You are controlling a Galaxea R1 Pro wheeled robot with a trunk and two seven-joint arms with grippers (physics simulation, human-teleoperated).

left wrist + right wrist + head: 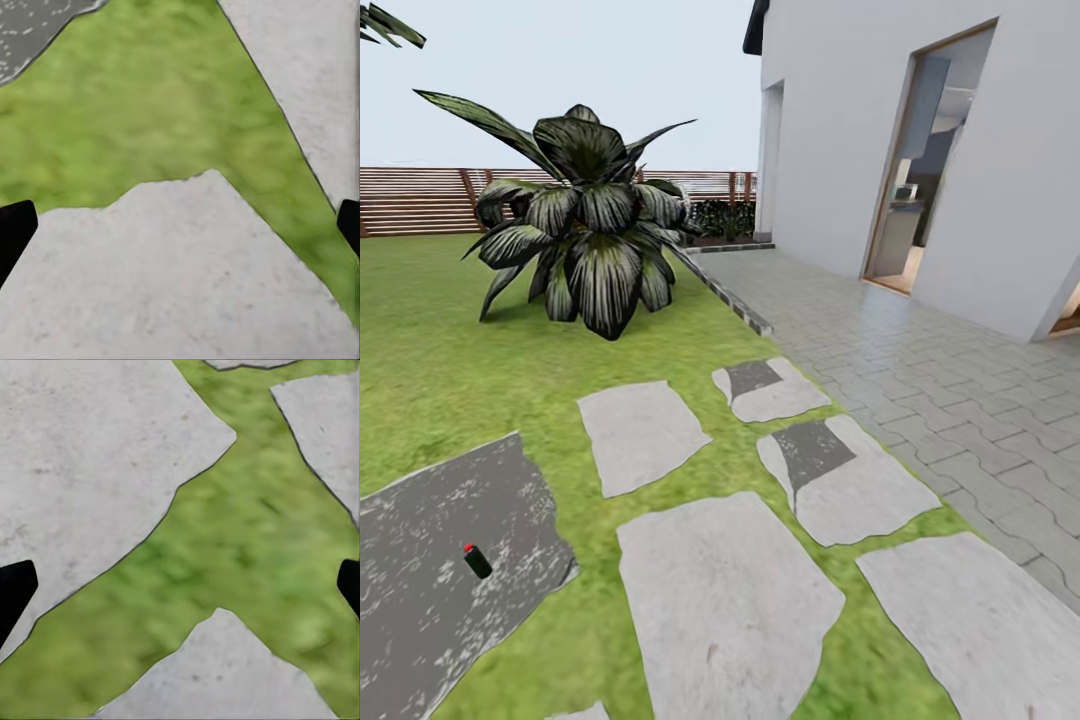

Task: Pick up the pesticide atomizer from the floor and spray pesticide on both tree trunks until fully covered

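I am only starting on this job: the atomizer (477, 561), a tiny dark thing with a red tip, is lying at the lower left of the head view on a dark speckled slab (420, 590), not yet picked up. It is resting on that slab rather than on the lawn (430, 370) around it. Both wrist views are looking down at pale slabs and grass. The left end effector (180, 225) is spread wide, its black fingertips (13, 229) sitting at the frame's opposite edges with nothing between them; the right end effector (180, 585) is equally wide and empty. I am seeing no thick pale trunk; the broad-leaved plant (585, 215) at upper left is not one of them. So I judge everything is left: reaching the atomizer, grasping it, finding both trees, spraying each trunk.
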